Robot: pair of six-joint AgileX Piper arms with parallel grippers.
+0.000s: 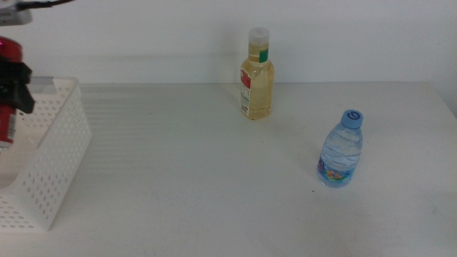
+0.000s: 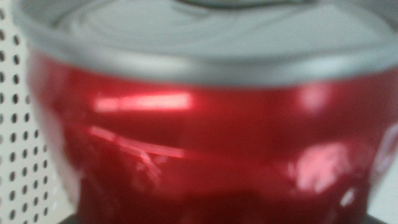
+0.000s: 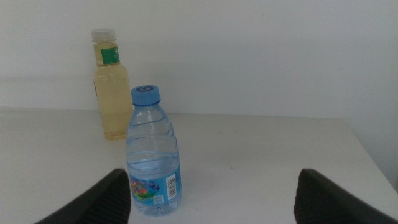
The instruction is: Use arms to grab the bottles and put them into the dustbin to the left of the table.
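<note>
At the far left of the middle view my left gripper is shut on the slim red cola can, holding it upright above the white perforated dustbin. In the left wrist view the can fills the picture, with the dustbin's holed wall beside it. The yellow-liquid bottle stands at the back middle of the table. The blue-capped water bottle stands to the right. My right gripper is open, raised in front of the water bottle, with the yellow bottle farther off.
The dustbin sits on the table's left end, its near corner close to the front edge. A plain white wall backs the table. The table's right edge lies beyond the water bottle.
</note>
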